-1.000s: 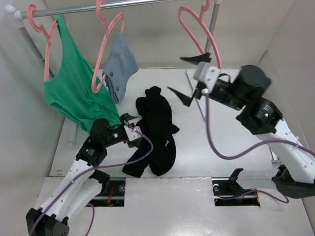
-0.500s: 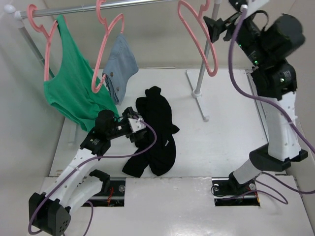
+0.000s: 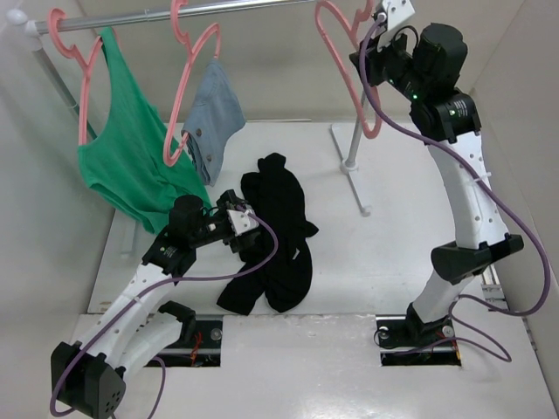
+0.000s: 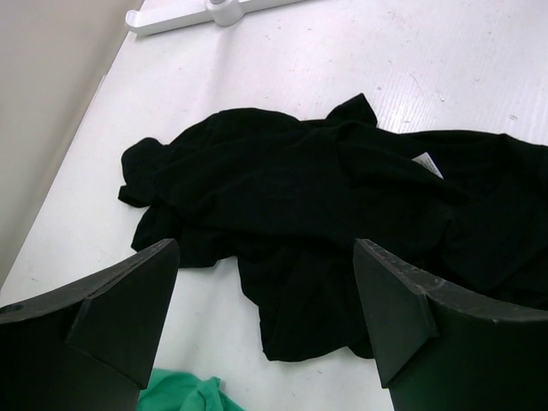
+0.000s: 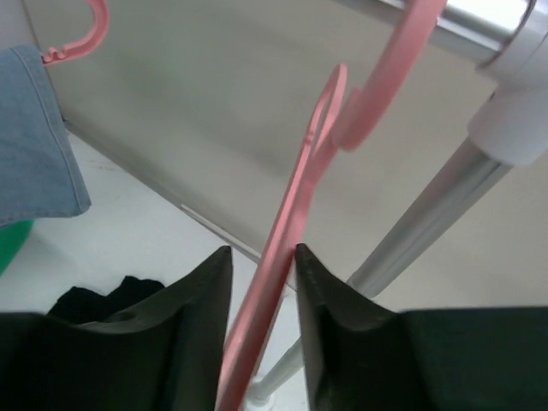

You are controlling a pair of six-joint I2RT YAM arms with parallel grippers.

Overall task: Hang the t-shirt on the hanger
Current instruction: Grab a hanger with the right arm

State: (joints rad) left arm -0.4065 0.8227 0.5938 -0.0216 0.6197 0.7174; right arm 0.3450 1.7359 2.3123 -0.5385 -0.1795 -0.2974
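My right jaws sit narrow astride the hanger (image 5: 310, 171), left jaws wide over the t-shirt (image 4: 325, 197); I should pinch squarely before unhooking.

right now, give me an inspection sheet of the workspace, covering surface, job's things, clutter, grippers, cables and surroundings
surface: white table, no spills seen
job's things: black t-shirt crumpled on the table; empty pink hanger hooked on the rail
clutter: green tank top and grey-blue garment, each on its own pink hanger
grippers: left gripper open, at the t-shirt's edge; right gripper straddles the hanger, clamping unclear
cables: left purple cable loops over the t-shirt; right purple cable hangs beside its arm
surroundings: stand post, plain walls
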